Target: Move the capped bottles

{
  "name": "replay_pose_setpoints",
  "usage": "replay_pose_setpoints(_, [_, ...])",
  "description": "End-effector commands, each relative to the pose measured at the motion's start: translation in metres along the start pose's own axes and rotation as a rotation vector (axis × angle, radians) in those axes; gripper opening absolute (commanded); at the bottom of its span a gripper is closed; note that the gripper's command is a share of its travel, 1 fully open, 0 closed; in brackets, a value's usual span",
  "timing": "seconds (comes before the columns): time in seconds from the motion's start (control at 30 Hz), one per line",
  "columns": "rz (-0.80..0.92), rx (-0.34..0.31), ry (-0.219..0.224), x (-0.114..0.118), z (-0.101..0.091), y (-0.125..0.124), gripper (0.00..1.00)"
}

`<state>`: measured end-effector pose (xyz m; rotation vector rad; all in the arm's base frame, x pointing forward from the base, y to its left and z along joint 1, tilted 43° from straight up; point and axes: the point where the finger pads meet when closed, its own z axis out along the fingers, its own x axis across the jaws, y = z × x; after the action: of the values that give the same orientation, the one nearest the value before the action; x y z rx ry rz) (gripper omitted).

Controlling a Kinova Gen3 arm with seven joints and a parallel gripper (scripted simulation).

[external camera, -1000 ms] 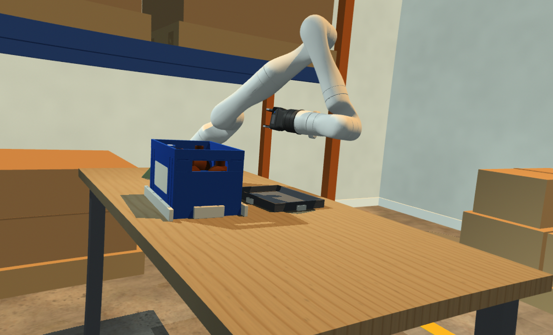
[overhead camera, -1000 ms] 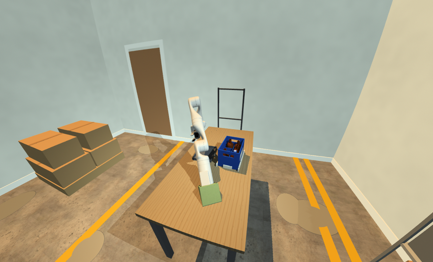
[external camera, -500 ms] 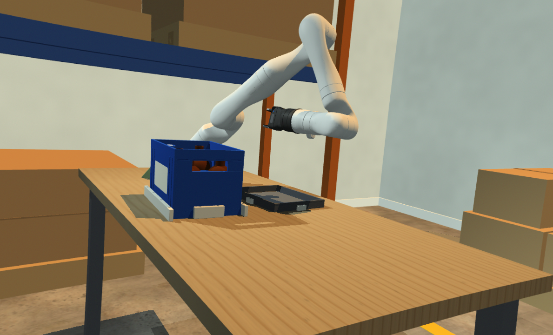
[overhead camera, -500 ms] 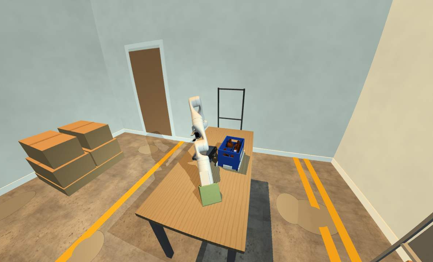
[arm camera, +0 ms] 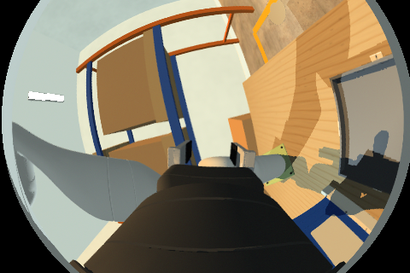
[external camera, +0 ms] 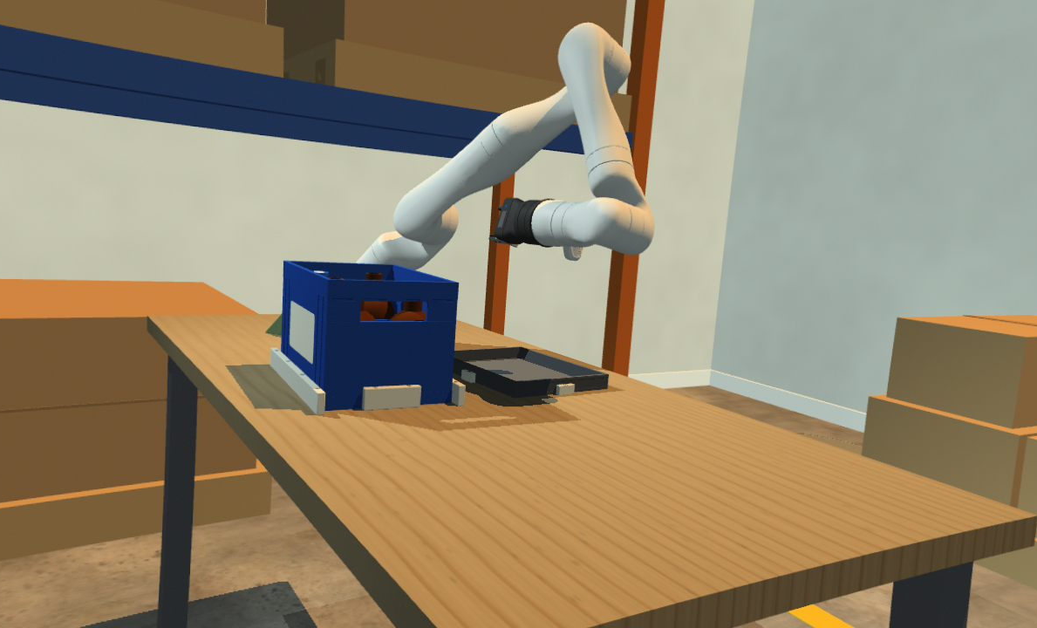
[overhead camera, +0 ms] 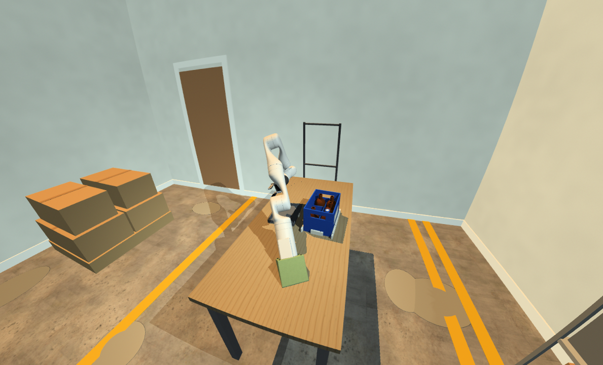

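The blue crate [overhead camera: 319, 222] [external camera: 397, 351] stands on the wooden table [overhead camera: 267, 290] [external camera: 584, 500] and holds brown bottles [overhead camera: 317, 196] [external camera: 385, 310]. One bottle [overhead camera: 328, 209] shows a pale top; the other tops are too small to tell capped from open. The dark tray [overhead camera: 295, 210] [external camera: 518, 365] [arm camera: 371, 102] lies empty right beside the crate. My gripper [overhead camera: 271, 186] [external camera: 494, 229] [arm camera: 211, 149] is open and empty. It points sideways, high above the tray and off to the side of the crate.
Pale blocks [external camera: 391, 396] sit around the crate's foot. The arm's green base [overhead camera: 292, 270] stands towards the table's near end. A black metal frame [overhead camera: 321, 145] stands beyond the far end. A shelf rack with an orange post [external camera: 631, 234] is behind the arm. Cardboard boxes [overhead camera: 94, 213] are stacked on the floor.
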<state>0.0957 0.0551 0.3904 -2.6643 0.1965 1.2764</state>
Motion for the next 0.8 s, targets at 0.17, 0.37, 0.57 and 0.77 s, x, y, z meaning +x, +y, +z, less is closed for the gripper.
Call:
replay_pose_setpoints(0.17, [0.048,0.06,0.006,0.002,-0.005,0.008,1.0])
replay_pose_setpoints(0.37, [0.096,0.12,0.011,0.003,-0.01,0.016,1.0])
replay_pose_setpoints(0.57, [0.11,0.145,0.03,0.005,-0.011,0.019,1.0])
replay_pose_setpoints(0.77, [0.159,0.205,0.032,0.006,-0.015,0.028,1.0])
